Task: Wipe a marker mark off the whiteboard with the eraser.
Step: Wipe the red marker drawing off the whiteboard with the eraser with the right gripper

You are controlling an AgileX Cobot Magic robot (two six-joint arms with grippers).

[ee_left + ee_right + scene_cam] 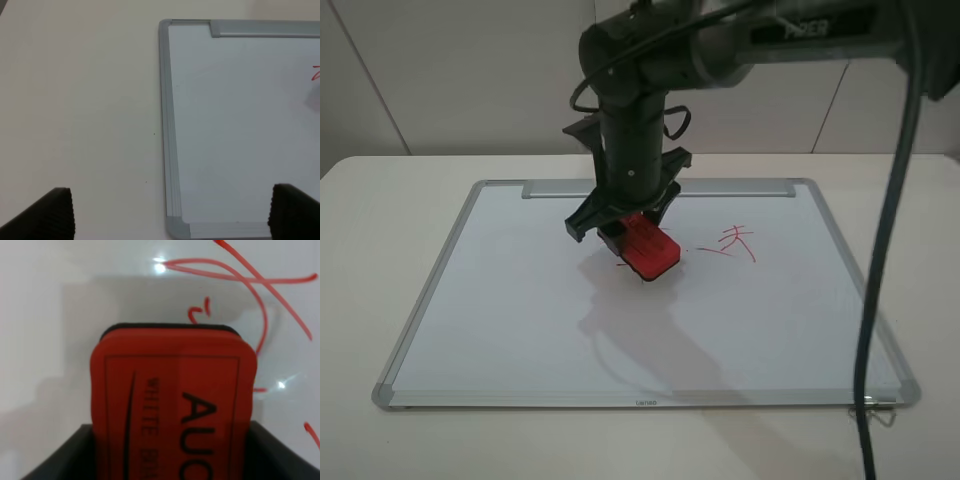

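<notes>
The whiteboard [520, 320] lies flat on the table, its tray strip [740, 188] along the far edge. My right gripper [626, 232] reaches down over the board's middle, shut on the red eraser [651, 251]. In the right wrist view the eraser [172, 390] fills the space between the dark fingers [67, 457]. The marker mark [735, 243] sits just right of the eraser, its crossing strokes and loop [240, 277] beyond the eraser's front end. Whether the felt touches the board I cannot tell. My left gripper [172, 202] hangs open above the board's left frame [167, 125].
Faint red traces [623, 263] show at the eraser's left side, and a small red curl [192, 315] lies just ahead of it. A thick black cable [880, 250] hangs down over the board's right part. The arm's shadow [620, 340] falls toward the near edge.
</notes>
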